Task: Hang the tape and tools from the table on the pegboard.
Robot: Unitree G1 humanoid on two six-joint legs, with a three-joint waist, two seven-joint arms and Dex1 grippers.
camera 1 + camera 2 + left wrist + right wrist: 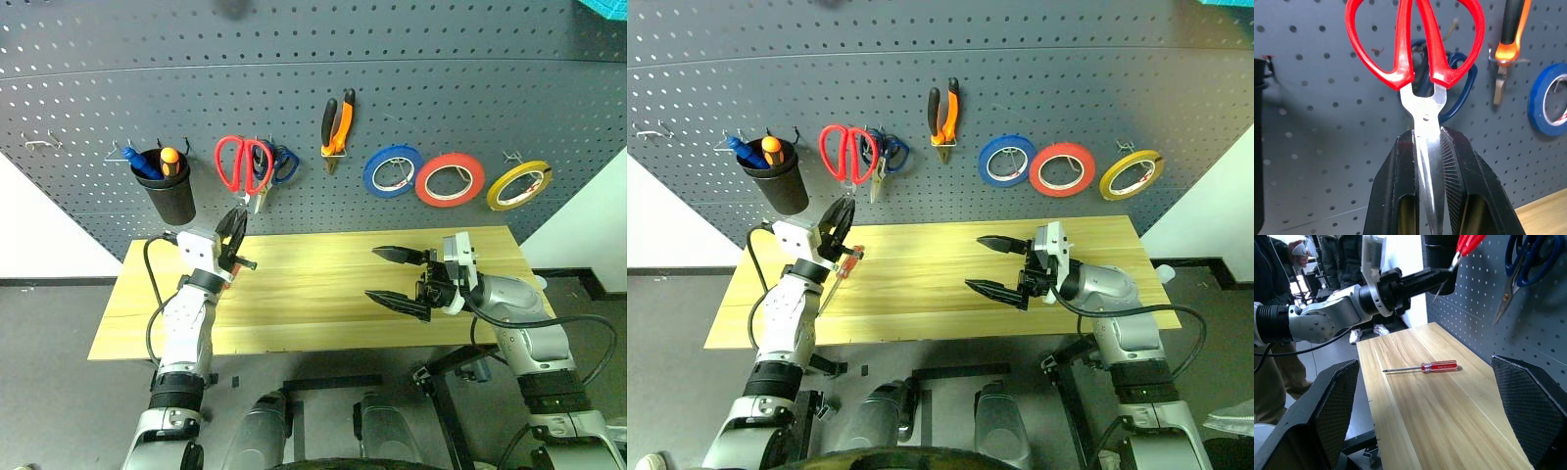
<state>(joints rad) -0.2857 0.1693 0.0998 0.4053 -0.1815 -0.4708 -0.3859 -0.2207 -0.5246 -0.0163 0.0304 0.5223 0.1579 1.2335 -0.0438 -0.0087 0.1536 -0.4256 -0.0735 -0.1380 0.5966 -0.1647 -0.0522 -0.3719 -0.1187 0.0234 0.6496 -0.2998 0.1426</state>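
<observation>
Left gripper (1427, 196) clamps red scissors (1415, 44); right gripper (400, 279) gapes empty; black cup (168, 191) holds seemingly two screwdrivers.

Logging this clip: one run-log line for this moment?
left gripper: shut on red scissors at pegboard | right gripper: open | red screwdriver: on table

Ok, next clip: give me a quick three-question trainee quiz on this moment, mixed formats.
1. True or false: the left gripper is shut on the red scissors' blades.
2. Which task item lies on the table? A) yellow tape B) red screwdriver C) pliers
3. Fill in: the right gripper's jaws are ____.

Key:
1. True.
2. B, the red screwdriver; the yellow tape and pliers hang on the pegboard.
3. Open, holding nothing.
</observation>
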